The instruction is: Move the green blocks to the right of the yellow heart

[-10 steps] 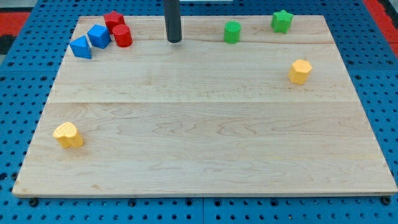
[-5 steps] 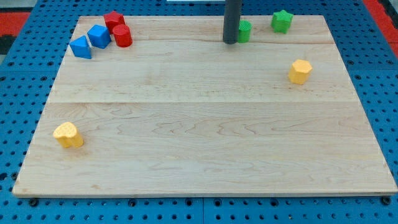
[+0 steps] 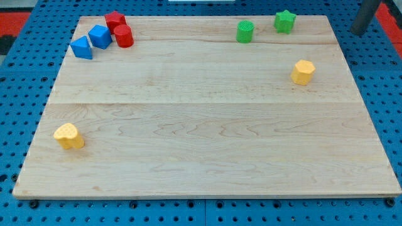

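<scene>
Two green blocks (image 3: 245, 31) (image 3: 284, 21) sit top right; my tip (image 3: 359, 31) off-board.

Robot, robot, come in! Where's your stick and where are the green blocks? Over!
My tip off the board, view's top right. Green cylinder and green star at top edge, far from yellow heart. Path clear.

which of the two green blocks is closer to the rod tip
The green star, at the view's top right. My tip sits off the board's right edge; the green cylinder lies farther left.
</scene>
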Robot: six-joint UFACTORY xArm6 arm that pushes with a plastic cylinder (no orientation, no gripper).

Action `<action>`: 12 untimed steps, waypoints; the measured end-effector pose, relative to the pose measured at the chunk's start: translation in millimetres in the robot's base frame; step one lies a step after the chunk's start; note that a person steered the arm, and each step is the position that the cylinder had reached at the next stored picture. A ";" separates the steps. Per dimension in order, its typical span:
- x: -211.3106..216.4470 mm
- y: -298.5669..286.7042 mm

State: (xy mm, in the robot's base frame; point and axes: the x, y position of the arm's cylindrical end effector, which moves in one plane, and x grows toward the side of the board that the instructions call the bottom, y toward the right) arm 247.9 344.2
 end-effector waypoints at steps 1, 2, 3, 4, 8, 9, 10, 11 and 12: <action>-23.5 -39.1; -45.1 -89.7; -48.4 -158.0; 4.5 -271.6; 51.3 -417.1; 154.5 -441.7; 234.5 -485.4; 239.3 -464.3; 242.2 -511.4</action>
State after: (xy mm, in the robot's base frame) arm 490.1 -167.2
